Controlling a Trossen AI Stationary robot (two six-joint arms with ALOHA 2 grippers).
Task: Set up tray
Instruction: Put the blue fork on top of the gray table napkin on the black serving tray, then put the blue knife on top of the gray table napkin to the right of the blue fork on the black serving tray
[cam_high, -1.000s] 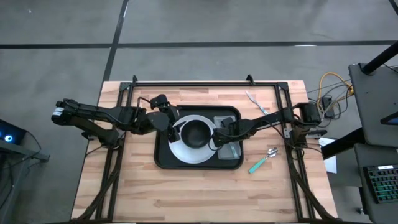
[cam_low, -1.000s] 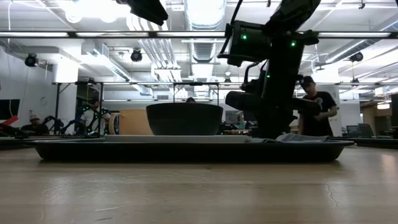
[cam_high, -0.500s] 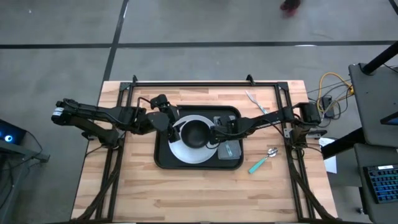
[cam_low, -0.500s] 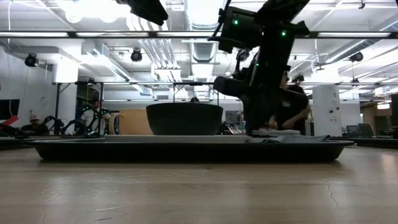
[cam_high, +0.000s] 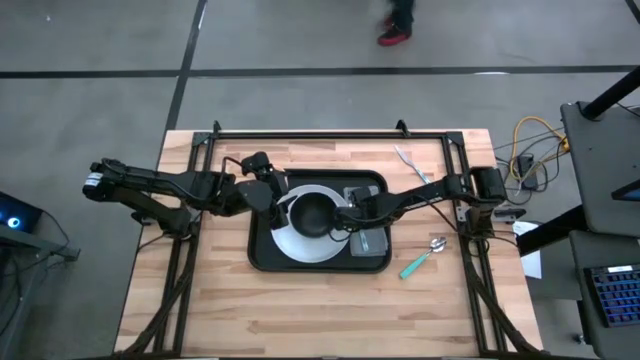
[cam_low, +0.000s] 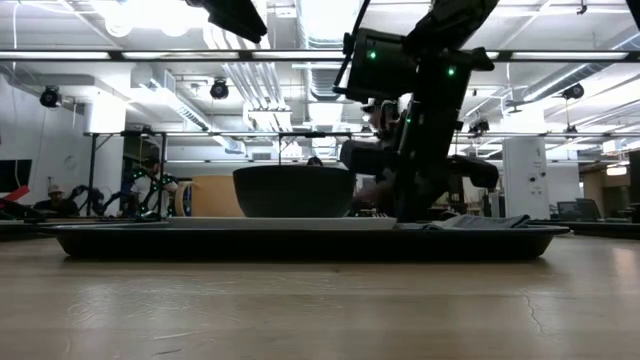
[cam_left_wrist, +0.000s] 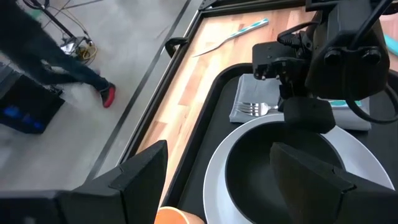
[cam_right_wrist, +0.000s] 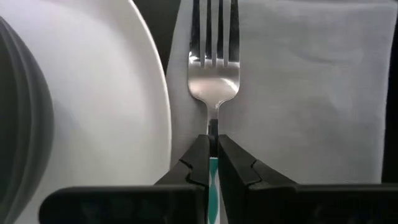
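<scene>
My left gripper (cam_high: 272, 197) hangs over the plate's left edge, fingers (cam_left_wrist: 146, 171) spread wide and empty, waiting. The plate (cam_high: 290, 238) sits in the middle of the tray (cam_high: 262, 258), which lies at the centre of the table (cam_high: 220, 310), and a dark bowl (cam_high: 314, 214) stands on the plate. Just right of the plate, inside the tray, lies the grey napkin (cam_right_wrist: 311, 93). My right gripper (cam_right_wrist: 212, 152) is down over it, fingers pinched tight on the neck of the fork (cam_right_wrist: 213, 59), whose tines rest on the napkin close beside the plate's rim.

I judge this to be the laying-down of the fork. To do it well, I should keep the handle parallel to the napkin's long edge, let it settle flat before I let go, open only a little, and lift straight up so the fork does not skid against the plate. Right of the tray, a knife (cam_high: 413, 167) and a spoon (cam_high: 424, 256) lie on the bare table.
</scene>
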